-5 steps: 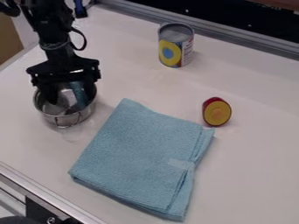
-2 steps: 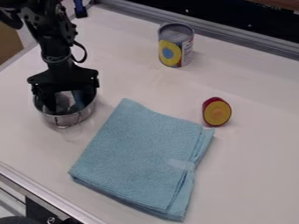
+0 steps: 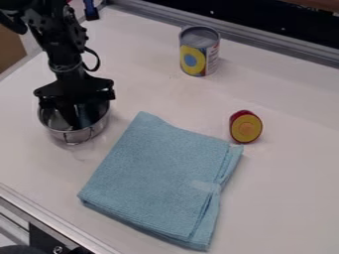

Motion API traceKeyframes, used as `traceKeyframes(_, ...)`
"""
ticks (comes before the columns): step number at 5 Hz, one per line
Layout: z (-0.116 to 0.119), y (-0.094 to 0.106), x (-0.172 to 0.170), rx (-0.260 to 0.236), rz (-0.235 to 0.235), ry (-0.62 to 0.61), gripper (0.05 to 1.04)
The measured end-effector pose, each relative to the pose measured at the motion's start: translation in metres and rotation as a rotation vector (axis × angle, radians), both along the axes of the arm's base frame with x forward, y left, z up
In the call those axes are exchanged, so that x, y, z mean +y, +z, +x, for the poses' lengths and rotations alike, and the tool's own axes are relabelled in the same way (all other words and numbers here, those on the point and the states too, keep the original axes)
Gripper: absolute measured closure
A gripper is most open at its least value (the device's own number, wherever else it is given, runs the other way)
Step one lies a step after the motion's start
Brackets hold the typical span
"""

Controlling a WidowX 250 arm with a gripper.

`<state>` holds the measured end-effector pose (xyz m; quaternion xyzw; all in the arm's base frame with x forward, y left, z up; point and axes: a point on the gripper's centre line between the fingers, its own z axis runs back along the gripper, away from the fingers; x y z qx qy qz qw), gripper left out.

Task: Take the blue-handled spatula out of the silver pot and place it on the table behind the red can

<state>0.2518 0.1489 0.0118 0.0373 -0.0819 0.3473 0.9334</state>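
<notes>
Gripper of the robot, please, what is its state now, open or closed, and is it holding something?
Gripper: down in the metal pot; open, closed or holding something cannot be told.

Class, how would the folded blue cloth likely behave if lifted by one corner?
The blue cloth would probably droop and come unfolded, since separate layers show along one side. Its thin-looking fabric suggests it is likely light for its size.

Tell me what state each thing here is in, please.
Pot: upright, uncovered, something bluish inside.
Gripper: down in the pot.
Cloth: folded, lying flat.
Can: upright; whether opened, I can't tell.
Red-and-yellow piece: on its edge, yellow face showing.
</notes>
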Motion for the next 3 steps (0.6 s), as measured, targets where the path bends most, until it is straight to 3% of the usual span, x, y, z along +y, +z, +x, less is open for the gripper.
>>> traceKeyframes(1,0.002,0.002,0.003,-0.005,0.0,0.006,0.846)
traceKeyframes(3,0.008,0.019,0.012,0.037,-0.011,0.054,0.847)
